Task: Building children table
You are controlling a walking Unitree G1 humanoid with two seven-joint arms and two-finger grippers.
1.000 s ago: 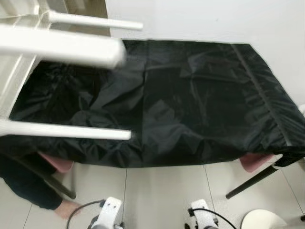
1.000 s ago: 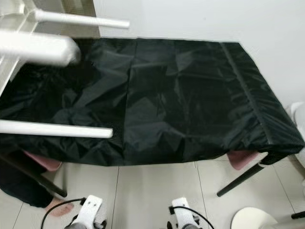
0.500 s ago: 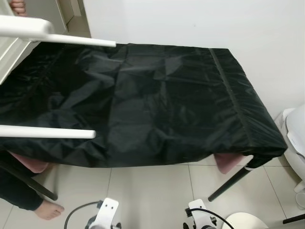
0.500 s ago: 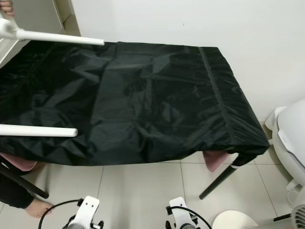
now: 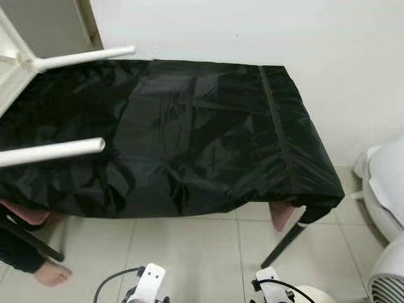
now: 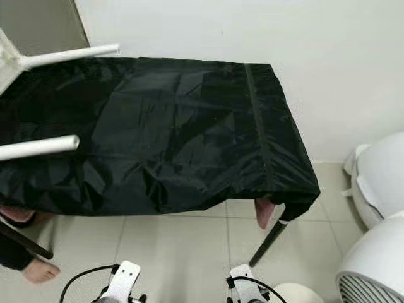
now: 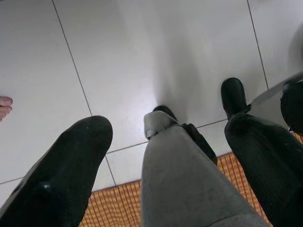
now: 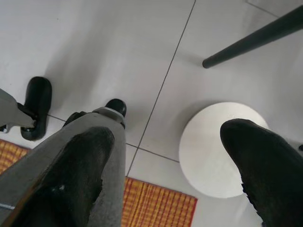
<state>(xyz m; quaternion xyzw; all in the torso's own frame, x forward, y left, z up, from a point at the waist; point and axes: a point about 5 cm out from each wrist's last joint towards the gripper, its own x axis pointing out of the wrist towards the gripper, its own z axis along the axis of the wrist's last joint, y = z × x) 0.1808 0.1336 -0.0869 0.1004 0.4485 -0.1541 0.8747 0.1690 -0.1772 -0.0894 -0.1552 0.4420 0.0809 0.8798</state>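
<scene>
Down by the robot's legs, both arms hang idle: the left gripper (image 7: 161,156) and right gripper (image 8: 165,165) point at the tiled floor (image 7: 142,56), fingers spread wide, holding nothing. Beyond them stands a black-draped table (image 5: 202,139). At its far left, the white children table (image 5: 16,69) is tipped, two legs (image 5: 53,151) jutting over the cloth. Any grasp should probably wait until it settles, then take a leg squarely, near its base.

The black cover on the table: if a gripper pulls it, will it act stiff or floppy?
Likely floppy: the black cover shows many wrinkles and droops over the table edge. Its shiny surface suggests thin, slippery, light fabric that would probably slide and bunch.
</scene>
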